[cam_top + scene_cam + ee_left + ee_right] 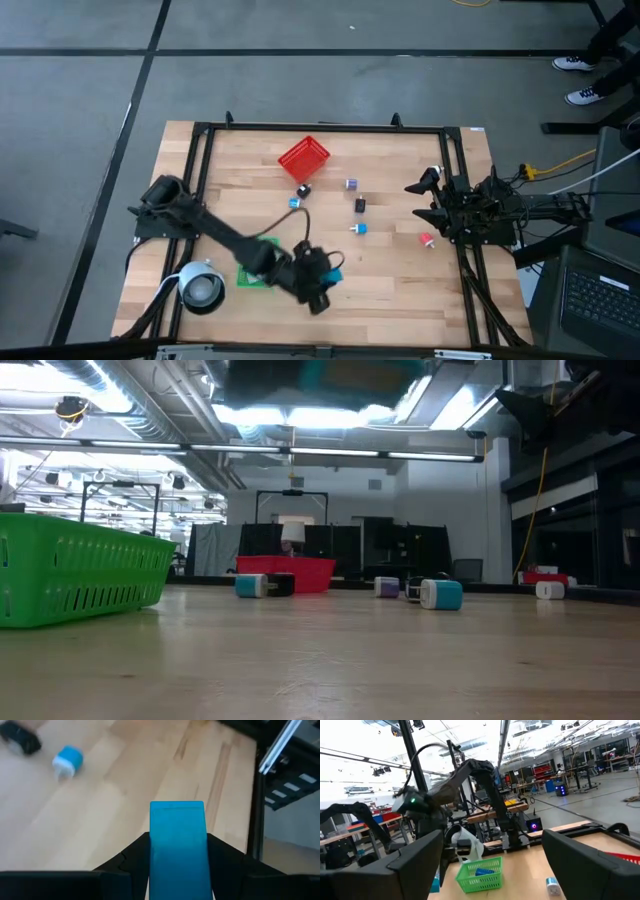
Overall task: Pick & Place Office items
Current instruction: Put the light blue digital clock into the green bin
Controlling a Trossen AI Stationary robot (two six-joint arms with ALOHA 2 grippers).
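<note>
My left gripper (325, 275) (177, 840) hangs over the table's near middle, just right of the green mesh tray (252, 274) (80, 575), and is shut on a blue block (177, 835) (336, 271). The other office items lie loose on the wood. A black-and-white piece (303, 190) and a blue piece (295, 202) sit by the red basket. Farther right lie a purple bit (351, 185), a dark piece (359, 205), a blue-white piece (360, 229) (67, 761) and a pink-red bit (427, 240). My right gripper (422, 200) (492, 842) waits open at the right edge. My left gripper pinches the blue block by its two long sides (155, 852), one dark finger on each side. The block runs along the fingers and its free end (177, 807) juts out past the fingertips. It is lifted clear of the table.
The red mesh basket (303, 158) (285, 572) stands at the far middle. A white round object (200, 288) lies near the left near corner. The green tray holds a blue piece (482, 871). A black frame rail (320, 128) borders the table. Bare wood lies right of the left gripper.
</note>
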